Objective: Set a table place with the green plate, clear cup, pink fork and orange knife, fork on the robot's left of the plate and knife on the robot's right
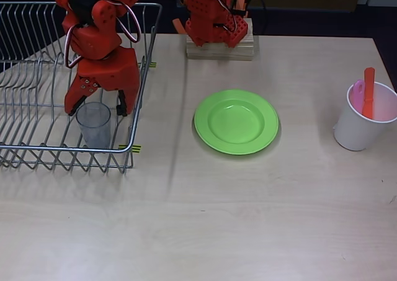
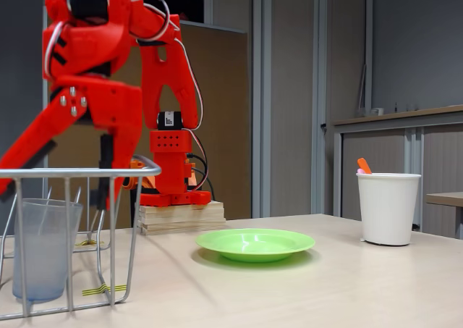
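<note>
Pale wood-grain tabletop (image 1: 205,219), with grey wall panels and a cabinet behind in the fixed view.

Wire dish rack (image 1: 37,151), at nine o'clock on the table in the overhead view; yellow-and-black tape marks sit at its right-hand corners. Its wires ring the clear cup (image 1: 94,124), which stands upright in the rack's near right corner.

Orange arm, base mounted on a stack of wooden boards (image 1: 220,47) at twelve o'clock, reaches over the rack and bends downward. Its gripper (image 1: 96,107) is spread wide, one finger on each side of the clear cup's rim, not visibly pressing it.

Green plate (image 1: 236,121), empty, flat at table centre, well apart from the rack.

White cup (image 1: 363,124), at three o'clock, upright, holding the orange knife (image 1: 368,93) and the pink fork (image 1: 358,95), both standing on end and leaning against the rim.

A small barcode-like label shows on the arm's lower joint in the fixed view; no writing is legible.
</note>
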Motion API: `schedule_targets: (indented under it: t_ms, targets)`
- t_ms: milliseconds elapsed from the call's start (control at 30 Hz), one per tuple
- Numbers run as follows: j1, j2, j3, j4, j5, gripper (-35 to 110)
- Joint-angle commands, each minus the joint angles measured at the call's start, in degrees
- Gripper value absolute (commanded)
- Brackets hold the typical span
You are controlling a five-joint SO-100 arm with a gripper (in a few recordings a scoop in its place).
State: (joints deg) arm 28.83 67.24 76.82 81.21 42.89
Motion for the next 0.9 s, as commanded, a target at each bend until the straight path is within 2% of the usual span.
schedule_targets:
  t_ms: [0,233,600,867]
  targets:
    - [-0.4,0.4,-1.4,0.8,1.3,46]
    - [0.3,-2.5,-3.0,-0.5,0.8,45]
    - [1.9,-8.3,-8.7,-2.6,-1.3,19]
    - [3.5,-8.1,-12.9,-0.4,-4.1,18]
